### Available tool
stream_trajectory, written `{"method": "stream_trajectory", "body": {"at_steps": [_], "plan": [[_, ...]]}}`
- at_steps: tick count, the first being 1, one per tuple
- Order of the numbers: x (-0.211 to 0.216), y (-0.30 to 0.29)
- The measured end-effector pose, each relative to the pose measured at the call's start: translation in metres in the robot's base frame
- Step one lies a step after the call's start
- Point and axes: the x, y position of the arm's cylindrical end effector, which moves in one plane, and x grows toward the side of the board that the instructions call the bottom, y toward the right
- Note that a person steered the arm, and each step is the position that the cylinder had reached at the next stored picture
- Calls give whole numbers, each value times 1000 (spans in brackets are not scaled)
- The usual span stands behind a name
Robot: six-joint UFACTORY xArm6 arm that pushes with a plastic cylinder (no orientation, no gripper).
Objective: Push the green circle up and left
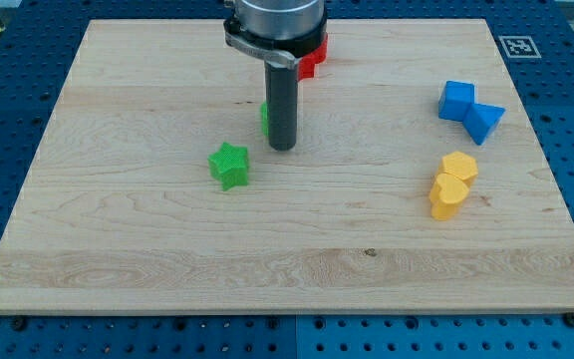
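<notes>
No claw, only my tip (283,148), holding nothing | small green plastic circle (265,117) peeks out at rod's left, touching, mostly hidden | tip on its right side to shove it left | green plastic star (229,165) lies apart.
</notes>
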Motion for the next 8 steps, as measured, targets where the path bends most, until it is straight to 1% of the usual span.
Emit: {"method": "stream_trajectory", "body": {"at_steps": [1,2,3,4,6,7,8], "plan": [[2,14],[-5,47],[-29,49],[-37,35],[-37,-14],[-37,-25],[-48,14]]}}
